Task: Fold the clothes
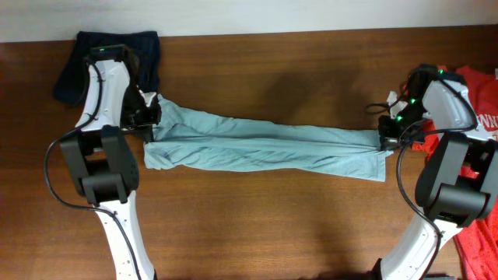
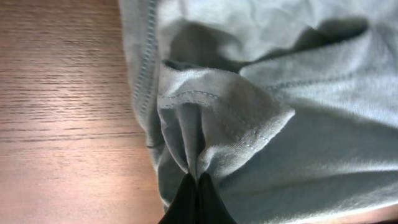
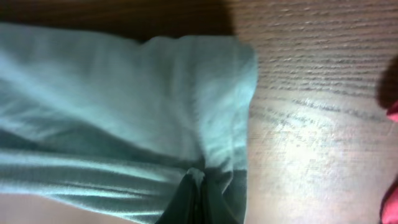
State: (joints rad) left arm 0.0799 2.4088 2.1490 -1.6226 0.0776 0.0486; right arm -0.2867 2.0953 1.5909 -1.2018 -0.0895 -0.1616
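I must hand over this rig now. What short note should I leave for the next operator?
Left gripper: shut on the left end of the grey-teal T-shirt.
Right gripper: shut on its right end.
The shirt lies on the table as a long narrow band between them.
Red T-shirt: crumpled at the table's right edge.
Dark garment: far left corner.
Done: grey-teal shirt narrowed lengthwise.
Left: fold it across, then likely the red one.

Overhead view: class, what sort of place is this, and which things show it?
Probably a robotics lab bench for laundry folding: a wooden table, a pale teal T-shirt pinched at both ends by the left gripper and right gripper, and a dark garment and red T-shirt at the edges.
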